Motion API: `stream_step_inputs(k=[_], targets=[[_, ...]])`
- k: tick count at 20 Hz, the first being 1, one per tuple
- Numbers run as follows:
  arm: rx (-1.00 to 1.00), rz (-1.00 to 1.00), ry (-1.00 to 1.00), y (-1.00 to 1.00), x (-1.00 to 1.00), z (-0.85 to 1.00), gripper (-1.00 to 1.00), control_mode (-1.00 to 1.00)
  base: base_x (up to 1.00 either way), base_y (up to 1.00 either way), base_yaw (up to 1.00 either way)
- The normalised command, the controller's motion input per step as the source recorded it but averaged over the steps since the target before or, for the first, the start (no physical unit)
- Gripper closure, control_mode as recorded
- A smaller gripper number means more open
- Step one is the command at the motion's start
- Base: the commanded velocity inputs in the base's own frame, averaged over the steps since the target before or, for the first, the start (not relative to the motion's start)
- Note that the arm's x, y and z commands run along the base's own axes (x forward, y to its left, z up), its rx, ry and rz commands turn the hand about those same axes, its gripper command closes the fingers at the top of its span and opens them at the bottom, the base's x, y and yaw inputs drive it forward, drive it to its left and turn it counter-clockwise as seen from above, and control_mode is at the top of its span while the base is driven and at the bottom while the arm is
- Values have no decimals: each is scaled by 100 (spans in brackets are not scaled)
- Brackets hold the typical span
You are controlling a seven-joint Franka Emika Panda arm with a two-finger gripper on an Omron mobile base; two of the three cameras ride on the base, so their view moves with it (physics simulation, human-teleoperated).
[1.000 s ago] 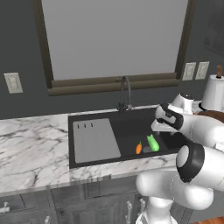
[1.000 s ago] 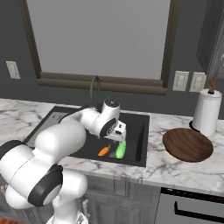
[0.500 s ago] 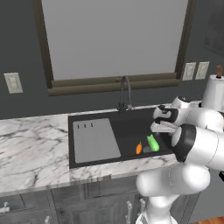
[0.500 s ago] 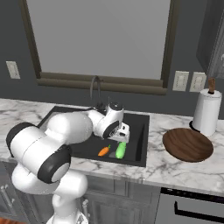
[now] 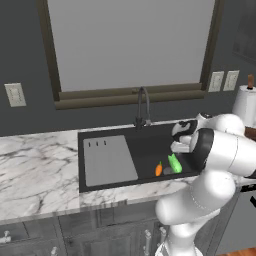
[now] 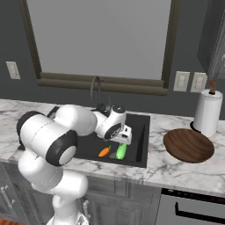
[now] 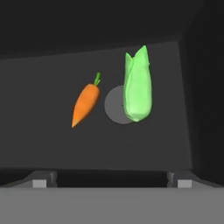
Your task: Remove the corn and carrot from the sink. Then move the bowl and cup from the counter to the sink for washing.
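Note:
The green corn [image 7: 138, 89] and the smaller orange carrot [image 7: 85, 104] lie side by side on the floor of the black sink [image 5: 107, 136], with the corn overlapping the round drain [image 7: 117, 105]. My gripper [image 7: 110, 179] hangs just above them, open and empty, its fingertips [image 7: 42, 180] spread wide. From the base, my gripper [image 5: 180, 147] is over the sink's right end, close above the corn [image 5: 174, 163] and carrot [image 5: 159, 169]. The brown wooden bowl [image 6: 189, 145] rests on the marble counter [image 6: 176, 167] right of the sink. The cup is out of view.
A dark curved faucet [image 5: 143, 102] rises behind the sink, and a grey drainboard panel [image 5: 107, 161] covers its left half. A paper towel roll [image 6: 206, 112] stands behind the bowl. My own arm bulks over the sink's front edge.
The arm's elbow has swung round and the hand has sunk slightly toward the corn. The jaws stayed open. Corn, carrot and bowl have not moved.

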Motion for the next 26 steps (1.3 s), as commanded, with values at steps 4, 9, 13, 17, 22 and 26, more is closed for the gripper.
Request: stream_step_inputs(k=[4, 9, 13, 17, 22, 26], targets=[[-3, 0, 0, -4, 17, -25, -100, -100, 0, 0, 0], [-4, 0, 2, -5, 20, -24, -100, -100, 0, 0, 0], [-3, 0, 1, 0, 16, -27, -100, -100, 0, 0, 0], [-1, 0, 0, 0, 15, -28, -100, -100, 0, 0, 0], [0, 0, 0, -4, 17, -27, -100, -100, 0, 0, 0], [0, 0, 0, -7, 22, -24, -100, -100, 0, 0, 0]])
